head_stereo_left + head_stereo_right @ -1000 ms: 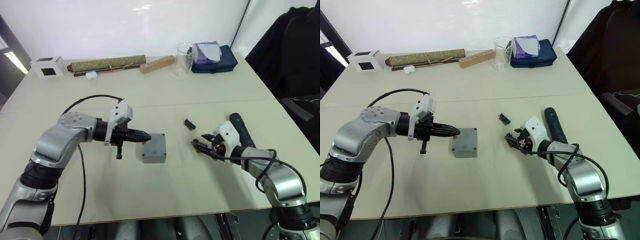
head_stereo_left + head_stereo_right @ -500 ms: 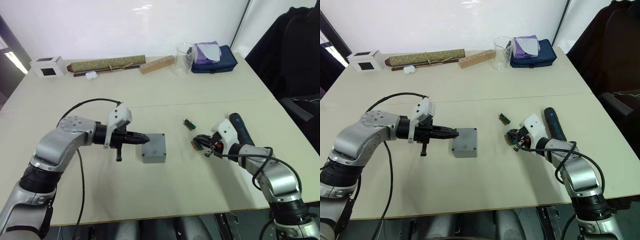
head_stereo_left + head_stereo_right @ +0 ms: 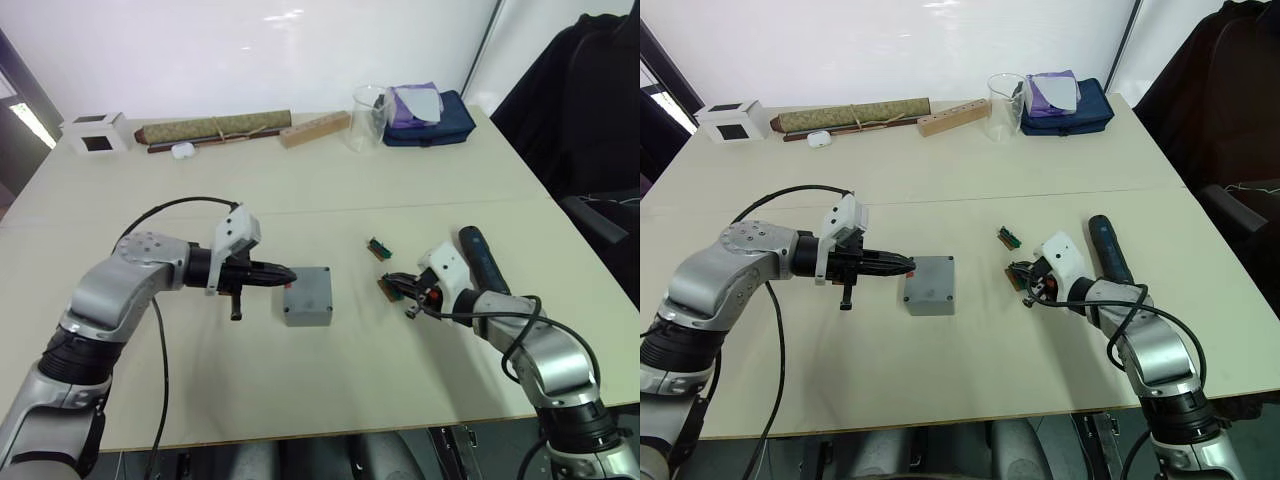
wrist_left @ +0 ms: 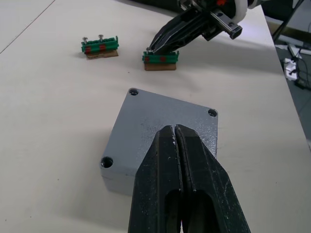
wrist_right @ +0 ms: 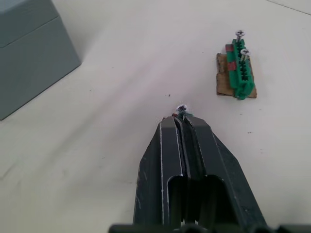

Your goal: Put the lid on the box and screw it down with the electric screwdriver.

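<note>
- Reading outward from your left gripper (image 3: pixel 287 274): its fingers are pressed together, the tip over the near edge of the lid (image 4: pixel 146 121) (whether it touches, I cannot tell).
- The lid already sits square on the box (image 3: pixel 308 312), mid-table; the left wrist view shows open holes at three of its corners, so in my judgement the screws are not yet in.
- Your right gripper (image 3: pixel 392 283) also has its fingers together, the tip at the nearer green block (image 4: pixel 160 57); a screw head peeks out at the fingertips (image 5: pixel 181 121), but whether it is pinched cannot be told.
- A second green block (image 5: pixel 236 70), with two screws standing in it, lies just beyond.
- The electric screwdriver (image 3: pixel 483 262) lies flat beside your right wrist, on the side away from the box, its long axis running away from you.
- Key relation: the right gripper points away from the tool, so you would have to draw back and turn; the right arm is far nearer than the left.
- The head views show the screwdriver; the wrist views supply the holes and the screws.
</note>
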You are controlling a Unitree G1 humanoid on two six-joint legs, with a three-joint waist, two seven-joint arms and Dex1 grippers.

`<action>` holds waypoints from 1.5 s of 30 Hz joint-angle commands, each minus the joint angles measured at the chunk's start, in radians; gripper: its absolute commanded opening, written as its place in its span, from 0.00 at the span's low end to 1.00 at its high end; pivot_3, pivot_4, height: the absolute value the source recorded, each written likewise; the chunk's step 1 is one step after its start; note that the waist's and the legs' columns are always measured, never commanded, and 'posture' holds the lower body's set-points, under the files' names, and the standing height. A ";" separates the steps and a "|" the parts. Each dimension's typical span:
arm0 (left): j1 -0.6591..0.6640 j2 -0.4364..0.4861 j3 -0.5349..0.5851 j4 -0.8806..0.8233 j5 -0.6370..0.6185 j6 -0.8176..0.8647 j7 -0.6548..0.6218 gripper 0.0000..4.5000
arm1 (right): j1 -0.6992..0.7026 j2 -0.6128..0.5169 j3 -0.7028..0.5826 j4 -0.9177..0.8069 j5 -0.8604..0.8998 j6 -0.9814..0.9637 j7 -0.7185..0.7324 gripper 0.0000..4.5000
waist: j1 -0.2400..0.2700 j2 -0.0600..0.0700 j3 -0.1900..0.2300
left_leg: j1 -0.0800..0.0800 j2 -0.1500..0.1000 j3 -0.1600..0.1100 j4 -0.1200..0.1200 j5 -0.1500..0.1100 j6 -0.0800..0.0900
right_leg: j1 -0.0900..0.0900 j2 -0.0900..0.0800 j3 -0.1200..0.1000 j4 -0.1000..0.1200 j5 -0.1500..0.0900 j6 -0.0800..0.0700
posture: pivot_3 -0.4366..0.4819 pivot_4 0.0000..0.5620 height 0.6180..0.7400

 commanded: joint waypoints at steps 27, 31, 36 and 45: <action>0.005 -0.008 0.017 -0.020 0.008 -0.010 0.030 0.00 | -0.079 0.031 0.004 0.034 0.010 -0.007 -0.007 0.47 | -0.001 0.000 0.000 | 0.000 0.000 0.000 0.000 0.000 0.000 | 0.000 0.000 0.000 0.000 0.000 0.000 | 0.48 0.27 1.00; 0.001 -0.005 0.019 -0.018 0.006 -0.008 0.032 0.00 | -0.092 0.028 0.020 0.052 -0.011 -0.023 -0.007 0.21 | 0.000 0.000 0.000 | 0.000 0.000 0.000 0.000 0.000 0.000 | 0.000 0.000 0.000 0.000 0.000 0.000 | 0.48 0.27 1.00; -0.004 -0.002 0.018 -0.011 0.009 -0.009 0.030 0.00 | -0.096 0.028 0.033 0.055 -0.020 -0.024 -0.006 0.01 | 0.000 0.000 0.000 | 0.000 0.000 0.000 0.000 0.000 0.000 | 0.000 0.000 0.000 0.000 0.000 0.000 | 0.48 0.27 1.00; -0.007 -0.005 0.015 -0.010 0.011 -0.008 0.034 0.00 | -0.081 0.016 -0.001 0.004 0.009 -0.012 0.010 0.01 | 0.000 0.000 0.000 | 0.000 0.000 0.000 0.000 0.000 0.000 | 0.000 0.000 0.000 0.001 0.000 0.000 | 0.48 0.27 1.00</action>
